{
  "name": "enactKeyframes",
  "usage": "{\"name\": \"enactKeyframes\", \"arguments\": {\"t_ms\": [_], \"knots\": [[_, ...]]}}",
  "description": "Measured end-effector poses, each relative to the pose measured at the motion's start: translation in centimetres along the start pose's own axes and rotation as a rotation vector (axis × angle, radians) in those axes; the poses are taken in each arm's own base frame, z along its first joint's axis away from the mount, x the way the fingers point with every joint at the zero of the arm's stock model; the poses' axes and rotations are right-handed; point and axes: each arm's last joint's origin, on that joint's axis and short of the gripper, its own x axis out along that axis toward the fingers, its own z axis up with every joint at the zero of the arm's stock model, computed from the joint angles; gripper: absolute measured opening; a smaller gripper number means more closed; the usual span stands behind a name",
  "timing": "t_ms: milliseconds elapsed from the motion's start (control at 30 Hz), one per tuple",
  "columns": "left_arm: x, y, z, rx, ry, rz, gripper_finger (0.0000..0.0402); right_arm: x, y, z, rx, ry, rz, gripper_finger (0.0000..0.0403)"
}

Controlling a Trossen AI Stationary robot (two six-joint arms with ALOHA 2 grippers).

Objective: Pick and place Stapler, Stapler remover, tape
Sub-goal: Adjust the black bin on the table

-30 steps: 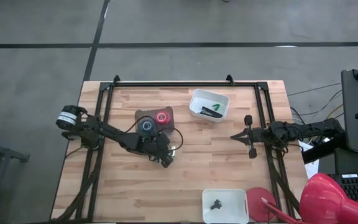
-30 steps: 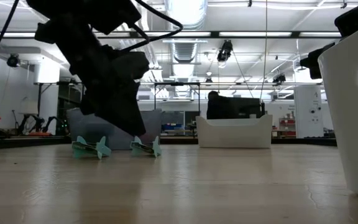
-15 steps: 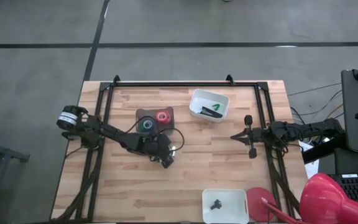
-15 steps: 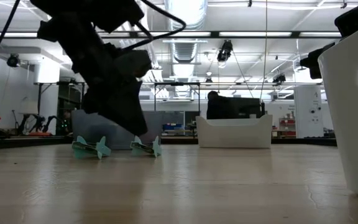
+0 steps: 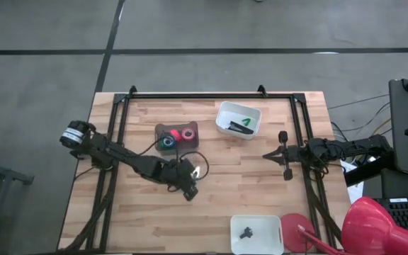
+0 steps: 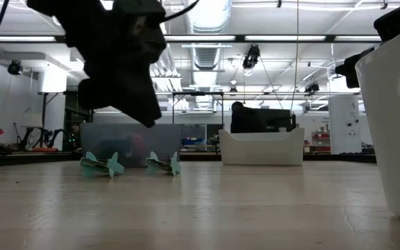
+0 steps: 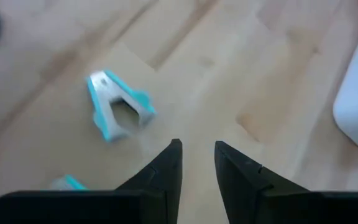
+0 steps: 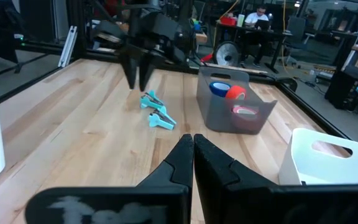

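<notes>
Two teal staple removers (image 5: 198, 172) lie on the wood near the grey bin (image 5: 190, 126); the left wrist view shows one (image 7: 120, 107) whole and the other (image 7: 67, 182) at the picture's edge. The bin holds tape rolls: blue (image 8: 219, 88), red (image 8: 236, 93), pink (image 8: 244, 112), and a green one (image 5: 166, 142). A black stapler and a small green V-shaped thing lie in the far white bin (image 5: 222, 110). My left gripper (image 5: 192, 191) hangs above the table (image 6: 148, 119) on the near side of the removers, slightly open and empty. My right gripper (image 5: 269, 155) waits shut at the table's right.
A second white bin (image 5: 236, 241) at the near edge holds a small black piece (image 5: 246, 231). A black frame (image 5: 211, 94) borders the table on the far, left and right sides. Bare wood lies between the two arms. A red object (image 5: 374, 227) sits off the near right corner.
My left gripper has risen from just above the table and shifted a little toward the near edge, away from the grey bin, whose rolls now show more fully. The staple removers have stayed where they were.
</notes>
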Motion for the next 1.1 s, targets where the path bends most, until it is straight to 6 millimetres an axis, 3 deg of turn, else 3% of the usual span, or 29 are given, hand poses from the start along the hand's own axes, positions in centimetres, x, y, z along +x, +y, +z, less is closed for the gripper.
{"name": "enactKeyframes", "arguments": {"t_ms": [100,267,400,900,1100], "knots": [[-0.2,-0.2,-1.1,0.0,0.002,0.029,0.0097,0.0,0.0,0.0,0.0,0.0,0.0,0.0008],[0.0,1.9,-1.6,-0.035,0.01,0.219,0.0096,0.0,0.0,0.0,0.0,0.0,0.0,0.0008],[0.0,3.2,-0.9,-0.04,-0.061,0.343,0.0096,0.0,0.0,0.0,0.0,0.0,0.0,0.0008],[1.3,8.1,0.9,-0.113,-0.08,0.503,0.0096,0.0,0.0,0.0,0.002,0.0,-0.001,0.0008],[1.4,9.0,1.9,-0.107,-0.127,0.541,0.0096,0.0,0.0,0.0,0.0,0.0,0.0,0.0008]]}}
